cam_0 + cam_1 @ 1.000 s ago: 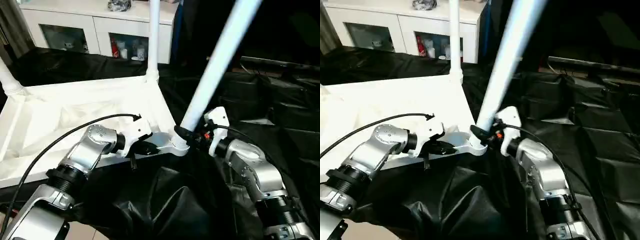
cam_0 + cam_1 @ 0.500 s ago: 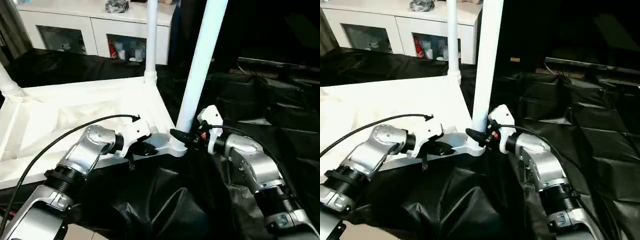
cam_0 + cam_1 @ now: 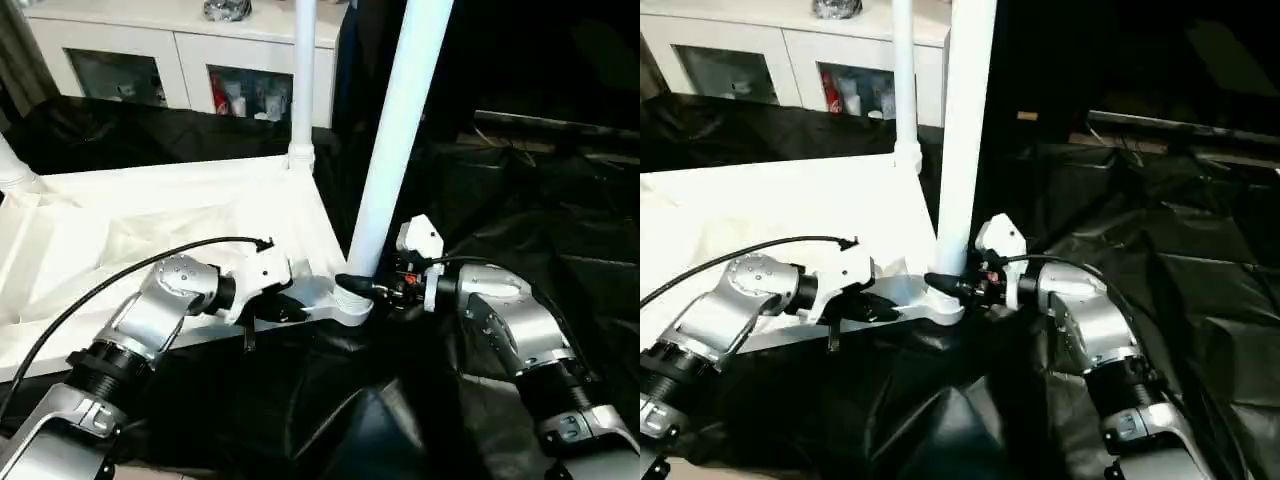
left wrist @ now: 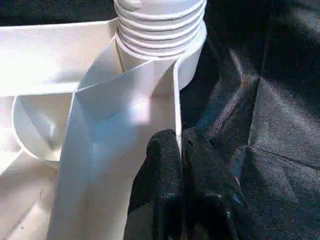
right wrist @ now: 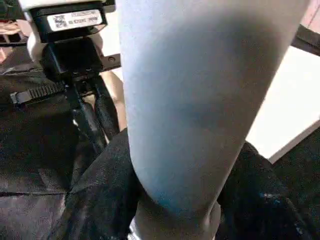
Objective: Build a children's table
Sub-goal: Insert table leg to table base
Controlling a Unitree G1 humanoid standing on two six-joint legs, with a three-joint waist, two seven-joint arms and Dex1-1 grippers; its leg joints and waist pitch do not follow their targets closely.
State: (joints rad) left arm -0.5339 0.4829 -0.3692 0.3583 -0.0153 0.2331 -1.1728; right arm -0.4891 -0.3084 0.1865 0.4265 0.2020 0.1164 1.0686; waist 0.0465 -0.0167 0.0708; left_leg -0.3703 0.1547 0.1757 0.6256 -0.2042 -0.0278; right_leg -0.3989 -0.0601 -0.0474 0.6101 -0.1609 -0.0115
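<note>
table top (image 3: 150, 235) lay upside down on black sheeting (image 3: 520, 200), and the near-right corner socket (image 3: 350, 297) served as landmark. right gripper (image 3: 362, 287) was clamped round the base of the leg (image 3: 395, 140) that stood nearly upright in that socket; left gripper (image 4: 181, 150), just beside the socket, was pinched narrow on the top's thin rim wall. a second leg (image 3: 302, 70) stood in the corner beyond the socket, white cabinets (image 3: 180, 60) further back.

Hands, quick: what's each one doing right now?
Left hand: shut on the tabletop's edge wall beside the corner socket.
Right hand: closed around the near leg just above the socket.
</note>
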